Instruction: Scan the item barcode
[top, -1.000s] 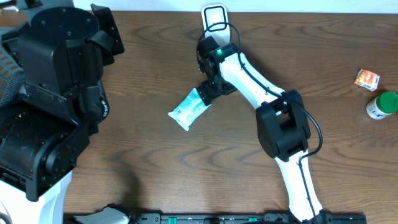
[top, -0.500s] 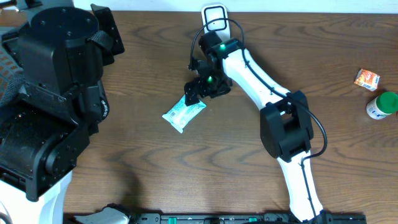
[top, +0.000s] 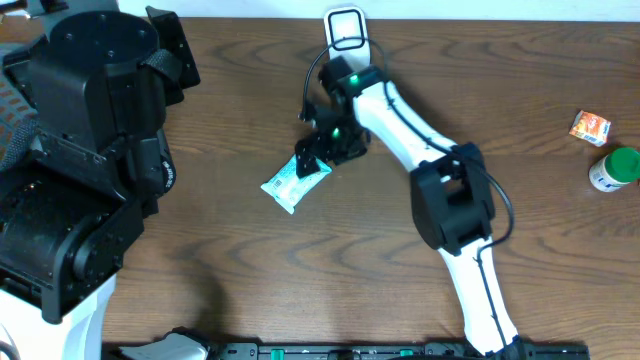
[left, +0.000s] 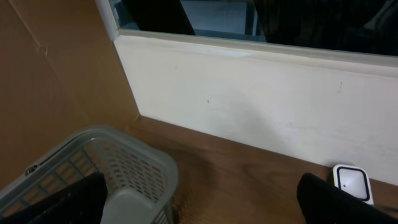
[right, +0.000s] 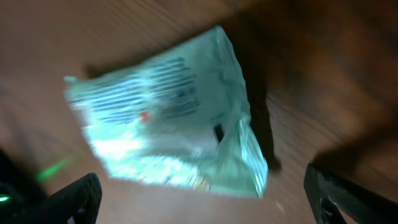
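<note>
Right gripper (top: 316, 155) over a pale green packet (top: 290, 184) on the wooden table (top: 250, 80) — jaws spread wide, packet ungripped, left gripper (left: 202, 204) near a grey basket (left: 134, 165) — jaws wide

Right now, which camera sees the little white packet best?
The right wrist view: the white packet fills the picture, though it is blurry. The overhead view shows it tiny, one end beneath the right claw. The left wrist view misses it.

I see a desk (top: 240, 270) of dark, matt, grained wood. The packet (top: 290, 184) is crinkled glossy plastic film, the basket (left: 134, 165) is grey perforated plastic, and the bottle (top: 612, 170) at 3 o'clock is smooth plastic.
</note>
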